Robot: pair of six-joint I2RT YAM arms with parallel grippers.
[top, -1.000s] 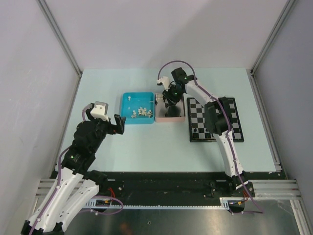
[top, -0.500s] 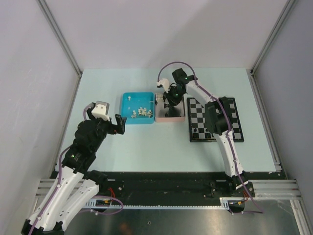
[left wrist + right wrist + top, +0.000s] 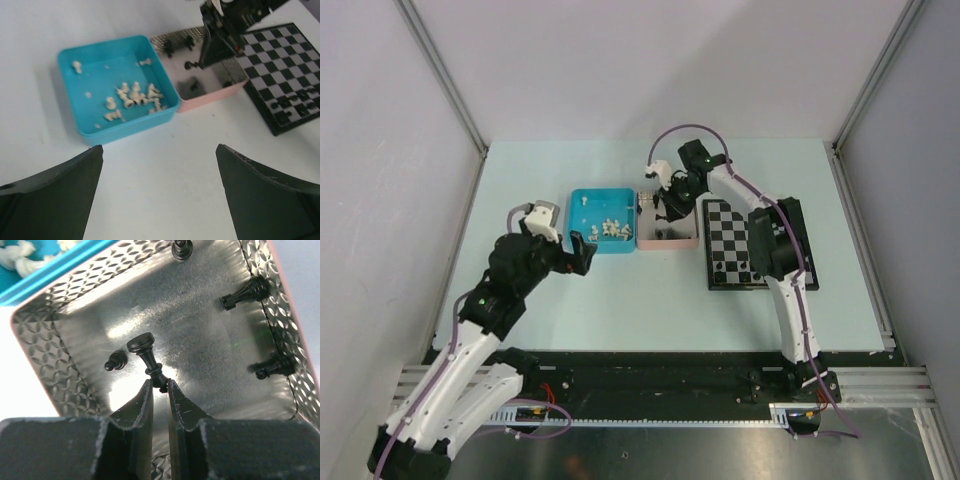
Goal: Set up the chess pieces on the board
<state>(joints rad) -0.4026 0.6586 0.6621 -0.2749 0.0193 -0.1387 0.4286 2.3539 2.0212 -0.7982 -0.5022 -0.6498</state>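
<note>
1. The right end effector [image 3: 159, 385] is down inside the pink tray [image 3: 35, 355]. Its fingers are drawn narrow and pinch the slim top end of a black chess piece [image 3: 146, 352].
2. The held piece's round base points away from the fingertips, so it sits tilted in the grip, not upright.
3. Four loose black pieces [image 3: 245, 294] lie on their sides around the tray's shiny floor, all apart from the held one.
4. The left end effector [image 3: 160, 200] is spread wide and holds nothing. It hangs over the bare desk [image 3: 620, 310], near the blue tray [image 3: 70, 55], where the white pieces [image 3: 132, 97] lie in a loose heap.
5. The board [image 3: 280, 55] lies flat on the desk just beside the pink tray. A few placed black pieces [image 3: 295, 107] already stand near one edge, and most squares are bare.
6. These figures look light, stiff and smooth, so a pinch on the narrow head will probably let the piece pivot or slip. A hold lower on the stem, with the base hanging down, would likely be steadier.
7. The step in hand seems to be lifting this piece clear of the tray wall. It will need to be brought upright before release, or it may topple and knock its neighbours.
</note>
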